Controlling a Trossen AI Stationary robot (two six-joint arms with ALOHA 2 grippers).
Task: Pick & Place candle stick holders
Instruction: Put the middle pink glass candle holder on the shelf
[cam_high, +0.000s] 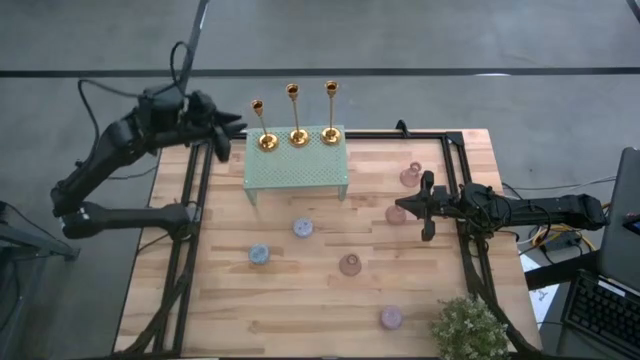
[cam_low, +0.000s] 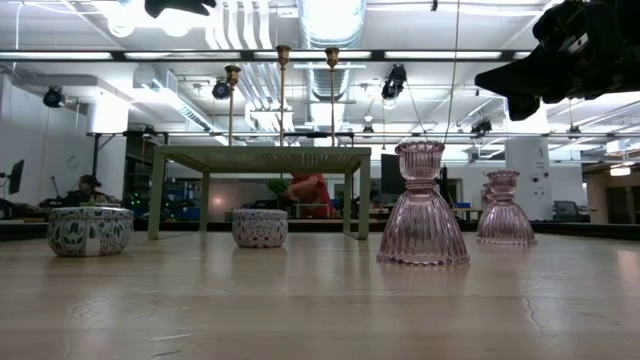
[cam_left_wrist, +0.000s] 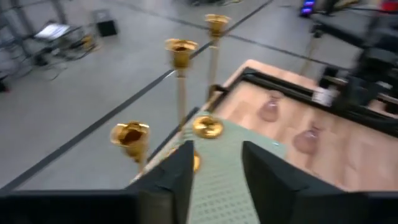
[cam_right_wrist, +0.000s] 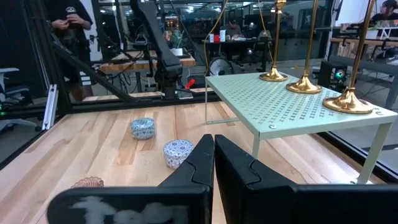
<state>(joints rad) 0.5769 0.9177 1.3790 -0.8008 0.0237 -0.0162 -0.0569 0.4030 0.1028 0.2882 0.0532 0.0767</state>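
Left gripper (cam_high: 232, 133) hovered just beside nearest gold candlestick (cam_high: 265, 128) on green rack (cam_high: 297, 170), fingers part open, holding nothing. Looked post-placement; all three gold candlesticks stand on the rack.

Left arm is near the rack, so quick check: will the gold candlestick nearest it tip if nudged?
Likely yes: the nearest gold candlestick is tall and slender on a small round base, so top-heavy. Its polished stem probably slips in the left gripper. It stands close to the green rack edge.

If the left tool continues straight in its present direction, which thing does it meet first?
Probably the nearest gold candlestick on the green rack. In the wrist view the left tool aims over the rack's corner, with that candlestick's stem just beside one finger; depth is uncertain.
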